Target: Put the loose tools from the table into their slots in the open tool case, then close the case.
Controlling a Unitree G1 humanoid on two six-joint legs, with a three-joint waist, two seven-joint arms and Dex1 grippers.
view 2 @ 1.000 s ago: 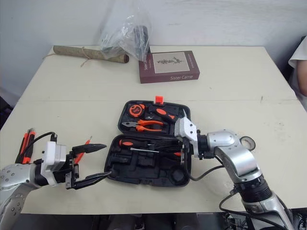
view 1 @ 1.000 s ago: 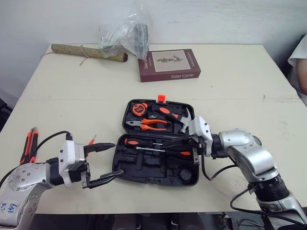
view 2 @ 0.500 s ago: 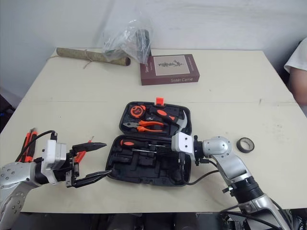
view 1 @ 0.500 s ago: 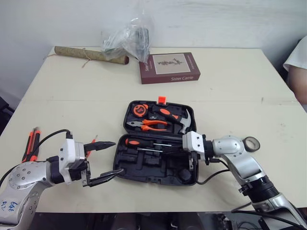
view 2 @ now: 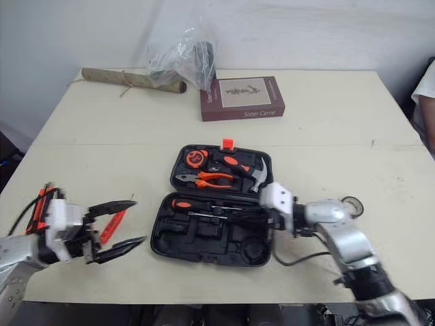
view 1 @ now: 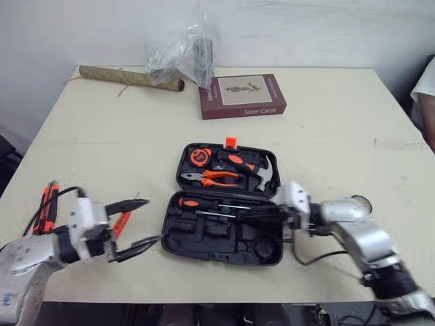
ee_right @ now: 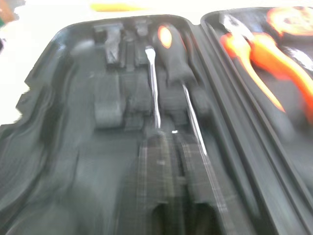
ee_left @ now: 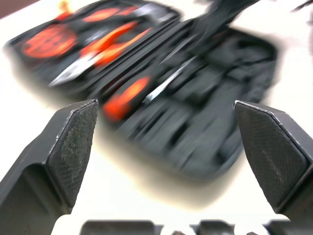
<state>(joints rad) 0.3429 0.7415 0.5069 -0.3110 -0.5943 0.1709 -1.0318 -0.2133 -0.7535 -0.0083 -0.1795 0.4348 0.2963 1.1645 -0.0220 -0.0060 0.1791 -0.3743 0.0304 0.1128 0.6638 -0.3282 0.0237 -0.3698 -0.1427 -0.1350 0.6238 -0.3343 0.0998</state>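
tool case (view 1: 211,239) lies open mid-surface, one half far, one near. far half holds pliers (view 1: 212,178), hammer (view 1: 265,173) & tape measure (view 1: 198,156). near half has screwdrivers (view 1: 194,202) seated, most other slots bare. loose items: small red tool (view 2: 111,229) on the surface just left of the case, red-black tools (view 1: 46,206) at the left edge, tape roll (view 2: 350,204) right of the case, partly behind the right arm.

left gripper (view 1: 151,220): jaws spread wide, empty, pointing at the case's left wall w/ the red tool beside them. right gripper (view 1: 248,214) sits low over the near half, by the screwdriver shafts. nearly shut.

risks, imo:
- right gripper is so low it could catch a shaft & pop a seated screwdriver out, or drag the whole case.
- left jaws could nudge the case wall, or sweep the red tool away instead of pinching it. it's thin & flat on the surface, so easy to miss.
- lid shut w/ tools out = task fails.
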